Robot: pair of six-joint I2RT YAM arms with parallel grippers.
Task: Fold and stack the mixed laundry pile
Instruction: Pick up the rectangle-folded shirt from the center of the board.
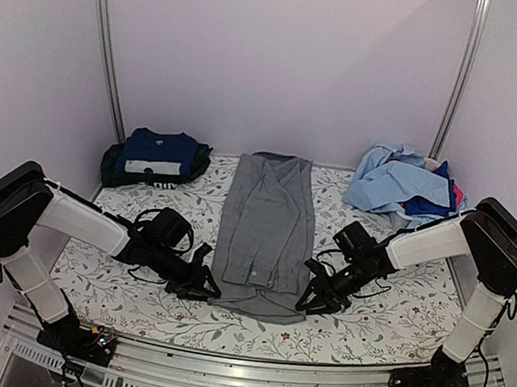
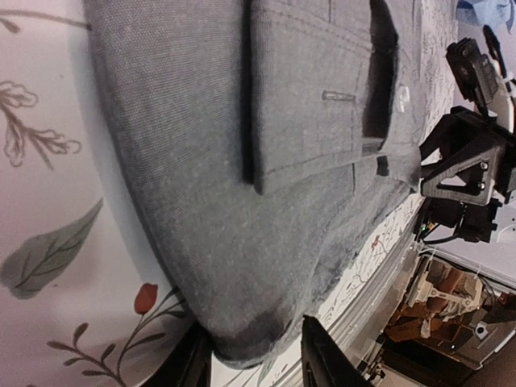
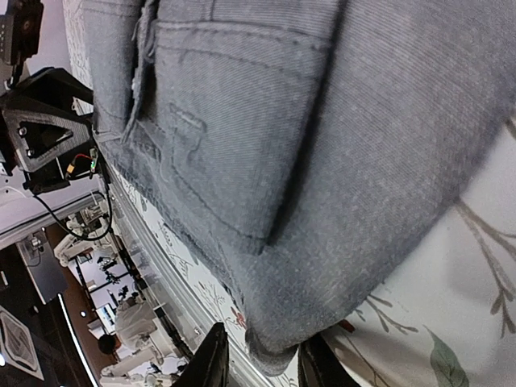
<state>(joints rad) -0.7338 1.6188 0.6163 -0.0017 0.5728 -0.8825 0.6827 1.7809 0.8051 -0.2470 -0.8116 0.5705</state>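
Shirt (image 1: 264, 231) of grey woven cloth, flat and oblong, between left pincer (image 1: 201, 286) and right pincer (image 1: 314, 301). Spread open, both, straddling its hem corners. Crumpled blue garments (image 1: 398, 185) heaped beyond right pincer.

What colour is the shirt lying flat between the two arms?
The shirt is plain grey; the left wrist view shows it best.

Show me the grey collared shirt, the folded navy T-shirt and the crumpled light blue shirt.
grey collared shirt (image 1: 264, 226): top external view, middle of its body.
navy T-shirt (image 1: 160, 146): top external view, its dark upper face.
light blue shirt (image 1: 391, 184): top external view, its broad crumpled fold.
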